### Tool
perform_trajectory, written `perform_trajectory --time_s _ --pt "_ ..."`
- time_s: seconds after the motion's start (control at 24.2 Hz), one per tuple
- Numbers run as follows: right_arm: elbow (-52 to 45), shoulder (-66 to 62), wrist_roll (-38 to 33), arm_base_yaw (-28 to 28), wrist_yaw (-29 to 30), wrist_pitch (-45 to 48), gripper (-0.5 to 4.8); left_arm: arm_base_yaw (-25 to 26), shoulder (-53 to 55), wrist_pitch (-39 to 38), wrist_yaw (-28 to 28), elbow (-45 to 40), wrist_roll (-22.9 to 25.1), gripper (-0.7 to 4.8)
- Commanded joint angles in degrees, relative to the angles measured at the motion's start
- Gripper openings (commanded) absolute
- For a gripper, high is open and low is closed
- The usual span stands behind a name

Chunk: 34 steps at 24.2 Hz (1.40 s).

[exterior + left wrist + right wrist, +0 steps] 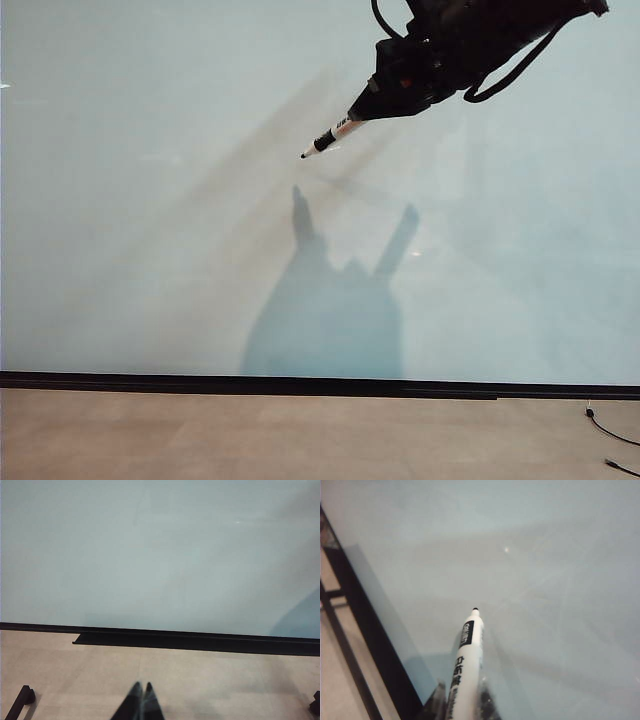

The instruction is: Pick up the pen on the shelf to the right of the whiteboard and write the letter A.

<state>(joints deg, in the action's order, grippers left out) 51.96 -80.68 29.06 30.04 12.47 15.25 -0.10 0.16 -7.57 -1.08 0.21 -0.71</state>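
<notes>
Pen [330, 135] clamped in right gripper [372, 106], upper right of exterior view, tip slanting down-left twd whiteboard [150, 200]; can't tell if tip touches. Board surface w/o marks, black strip [300, 384] along lower edge, tan floor [250, 435] below. Left gripper [142, 689] low over floor near board's bottom edge, fingertips pressed together, holding nothing.

tan floor [300, 435] with a black cable [612, 432].

A tan floor [250, 435] runs below the board. A thin black cable [612, 433] lies at its right edge. A dark shadow [330, 310] falls across the pale surface above.
</notes>
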Motion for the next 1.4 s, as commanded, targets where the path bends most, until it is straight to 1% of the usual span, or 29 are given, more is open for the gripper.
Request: perform_trajectory --time_s 0.04,0.25,0.62,0.91,1.07,1.4 --pt "1.6 0.3 1.2 0.1 0.2 -2.8 -0.04 0.0 0.0 0.3 -0.2 0.2 0.3 -0.05" --pt "1.9 0.2 2.4 0.1 -1.1 -3.7 -0.04 0.0 0.0 0.3 -0.2 0.2 0.2 -0.05" --pt "2.7 -2.2 2.7 0.1 -1.3 -2.9 -0.04 0.0 0.0 0.3 -0.2 0.2 0.2 -0.05" --pt "3.3 -2.9 2.7 0.0 -2.9 -1.3 -0.04 0.0 0.0 0.3 -0.2 0.2 0.3 -0.05" --pt "3.3 -2.9 2.7 0.0 -4.9 -1.2 -0.04 0.0 0.0 0.3 -0.2 0.2 0.3 -0.05" --pt "3.4 -2.9 2.9 0.0 -6.2 -0.4 -0.04 0.0 0.0 0.3 -0.2 0.2 0.3 -0.05"
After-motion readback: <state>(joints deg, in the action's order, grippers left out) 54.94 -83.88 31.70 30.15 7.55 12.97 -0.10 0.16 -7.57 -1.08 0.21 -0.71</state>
